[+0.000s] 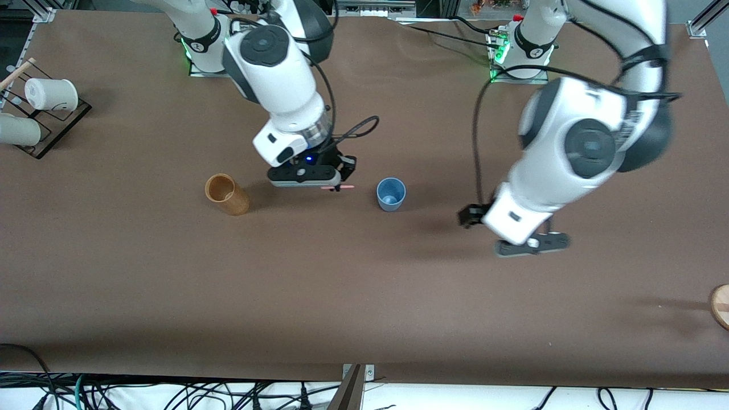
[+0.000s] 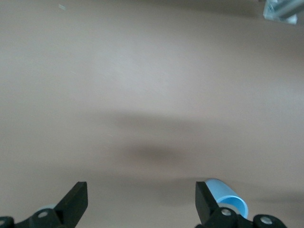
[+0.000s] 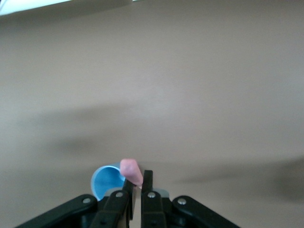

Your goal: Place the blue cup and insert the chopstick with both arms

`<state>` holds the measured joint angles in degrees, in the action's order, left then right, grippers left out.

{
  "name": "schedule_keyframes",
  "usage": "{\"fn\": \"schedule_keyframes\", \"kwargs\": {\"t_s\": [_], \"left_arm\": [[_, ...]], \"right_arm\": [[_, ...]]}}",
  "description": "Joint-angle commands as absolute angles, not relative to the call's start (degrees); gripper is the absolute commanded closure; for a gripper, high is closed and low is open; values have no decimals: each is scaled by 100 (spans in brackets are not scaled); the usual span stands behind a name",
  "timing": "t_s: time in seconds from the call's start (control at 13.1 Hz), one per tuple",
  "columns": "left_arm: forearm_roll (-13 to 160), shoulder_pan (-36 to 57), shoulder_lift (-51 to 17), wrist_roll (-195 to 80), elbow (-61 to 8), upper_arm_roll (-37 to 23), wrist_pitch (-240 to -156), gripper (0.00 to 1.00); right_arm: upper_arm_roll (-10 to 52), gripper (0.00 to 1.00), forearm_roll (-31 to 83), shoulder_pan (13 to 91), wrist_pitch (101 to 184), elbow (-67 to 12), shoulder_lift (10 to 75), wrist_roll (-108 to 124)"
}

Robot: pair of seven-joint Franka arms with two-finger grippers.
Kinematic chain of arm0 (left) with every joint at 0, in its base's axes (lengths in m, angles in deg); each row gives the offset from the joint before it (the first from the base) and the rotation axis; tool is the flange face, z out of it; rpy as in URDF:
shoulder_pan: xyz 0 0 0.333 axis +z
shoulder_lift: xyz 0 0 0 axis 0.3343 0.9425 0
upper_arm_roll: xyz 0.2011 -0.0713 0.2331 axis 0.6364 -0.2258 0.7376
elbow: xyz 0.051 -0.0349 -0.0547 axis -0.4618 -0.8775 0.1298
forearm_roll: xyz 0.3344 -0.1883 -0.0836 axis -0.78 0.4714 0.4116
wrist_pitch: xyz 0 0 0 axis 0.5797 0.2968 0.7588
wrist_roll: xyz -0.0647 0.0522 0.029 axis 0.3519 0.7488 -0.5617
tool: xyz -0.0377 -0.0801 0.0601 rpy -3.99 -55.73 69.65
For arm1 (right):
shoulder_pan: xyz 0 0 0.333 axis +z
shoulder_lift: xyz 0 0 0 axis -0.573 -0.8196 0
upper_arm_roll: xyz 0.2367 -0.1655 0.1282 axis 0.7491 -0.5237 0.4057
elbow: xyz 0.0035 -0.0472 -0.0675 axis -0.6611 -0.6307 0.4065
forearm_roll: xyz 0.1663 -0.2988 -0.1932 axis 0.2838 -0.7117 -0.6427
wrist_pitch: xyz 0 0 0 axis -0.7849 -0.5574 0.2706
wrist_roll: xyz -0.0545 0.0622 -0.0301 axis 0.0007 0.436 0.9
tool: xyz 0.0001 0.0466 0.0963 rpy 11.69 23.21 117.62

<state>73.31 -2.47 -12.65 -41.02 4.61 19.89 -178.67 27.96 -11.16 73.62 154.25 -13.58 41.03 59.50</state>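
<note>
1. The right gripper [image 1: 340,185] pinches the chopstick [image 1: 337,187]; the cup [image 1: 391,194] stands upright just past its fingertips.
2. Centre the stick over the mouth, then tip it in.
3. The left gripper [image 2: 141,202] draws away, spread and empty.

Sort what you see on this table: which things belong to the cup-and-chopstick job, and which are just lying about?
Job: blue cup, upright on the table; pink chopstick, held by the right gripper; left gripper, open, empty.

Lying about: brown wooden cup; white cups on a rack.
</note>
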Motion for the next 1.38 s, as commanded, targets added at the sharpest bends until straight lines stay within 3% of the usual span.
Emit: {"fn": "schedule_keyframes", "kwargs": {"t_s": [0.0,0.46,0.69,0.76,0.84,0.92,1.07,1.3], "left_arm": [[7440,710,-1785,-4760,17,1392,-17833,0],[7379,2118,-2383,-6044,-150,1214,-17017,0],[7274,2305,-2927,-6231,-632,1205,-16893,0],[7065,2305,-3155,-6248,-921,1205,-16902,0],[6993,2305,-3419,-6266,-1272,1205,-16902,0],[6983,2305,-3613,-6266,-1493,1205,-16919,0],[6983,2296,-3833,-6249,-1714,1205,-16919,0],[6748,2209,-4334,-6266,-2408,1197,-17007,0]], "right_arm": [[2755,100,-1171,7687,15774,-1182,3804,6622],[2746,100,-1540,7934,16074,-1173,3513,7055],[2746,100,-1707,7934,16100,-1173,3373,7064],[2746,95,-1725,7934,16126,-1182,3346,7064],[2746,83,-1768,7934,16127,-1182,3320,7064],[2746,63,-1812,7926,16127,-1182,3311,7055],[2720,1,-1822,7891,16127,-1173,3319,7037],[2685,0,-1769,7847,15682,-867,3398,6950]]}}
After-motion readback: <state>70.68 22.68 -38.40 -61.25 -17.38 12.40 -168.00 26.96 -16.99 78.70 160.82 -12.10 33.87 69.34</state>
